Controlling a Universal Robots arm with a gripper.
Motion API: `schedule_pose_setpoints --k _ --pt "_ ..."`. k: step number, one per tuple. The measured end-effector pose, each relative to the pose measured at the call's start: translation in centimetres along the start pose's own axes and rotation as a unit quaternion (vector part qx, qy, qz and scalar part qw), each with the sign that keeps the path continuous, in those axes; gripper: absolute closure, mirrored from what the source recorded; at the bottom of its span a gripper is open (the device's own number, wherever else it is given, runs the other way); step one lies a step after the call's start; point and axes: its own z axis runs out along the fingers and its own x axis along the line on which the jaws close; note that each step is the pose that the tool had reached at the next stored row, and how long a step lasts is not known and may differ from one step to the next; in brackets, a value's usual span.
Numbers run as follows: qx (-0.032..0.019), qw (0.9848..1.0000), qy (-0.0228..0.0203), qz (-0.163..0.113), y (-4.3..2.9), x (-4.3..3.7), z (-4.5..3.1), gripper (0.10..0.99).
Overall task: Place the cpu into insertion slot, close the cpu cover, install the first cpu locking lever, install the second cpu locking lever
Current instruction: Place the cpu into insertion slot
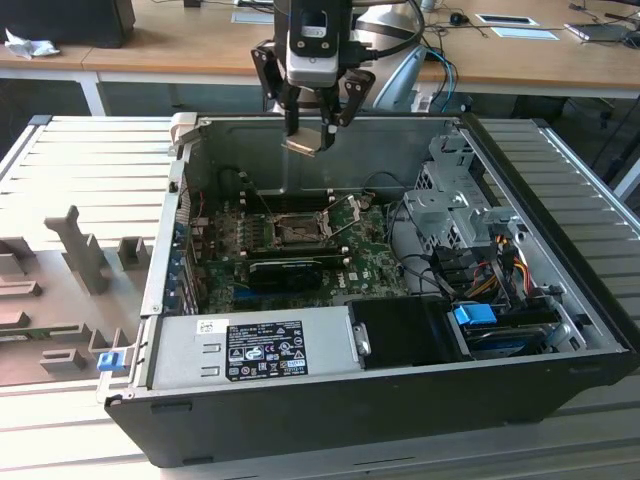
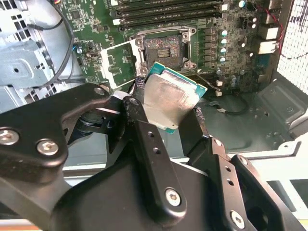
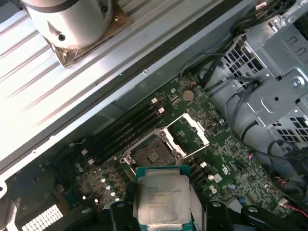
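Note:
My gripper [image 1: 310, 135] hangs above the open computer case, shut on the cpu [image 1: 306, 143], a flat square chip with a silvery top [image 3: 161, 199] and teal edge [image 2: 169, 98]. Black fingers [image 2: 144, 144] clamp it on two opposite sides. The insertion slot [image 1: 293, 233] lies well below on the green board, a dark square socket with a silver rim [image 3: 150, 155] [image 2: 163, 45]. The cpu cover [image 3: 188, 134] is swung open beside the socket, a thin silver frame with a square cut-out [image 2: 118, 62] [image 1: 352, 212].
A black expansion card [image 1: 290, 268] lies just in front of the socket. Memory slots [image 3: 127, 130] run behind it. A grey drive cage with cables [image 1: 455, 205] fills the exterior view's right, and a power supply [image 1: 250, 345] sits at the case front.

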Motion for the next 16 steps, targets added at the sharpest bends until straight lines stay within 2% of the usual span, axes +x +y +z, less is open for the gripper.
schedule_pose_setpoints --k 6,16 --pt "-0.0008 0.9992 -0.0037 0.041 0.00 0.00 0.01 0.557" --pt "-0.0018 0.9958 -0.0082 0.091 0.00 0.00 0.01 0.557"
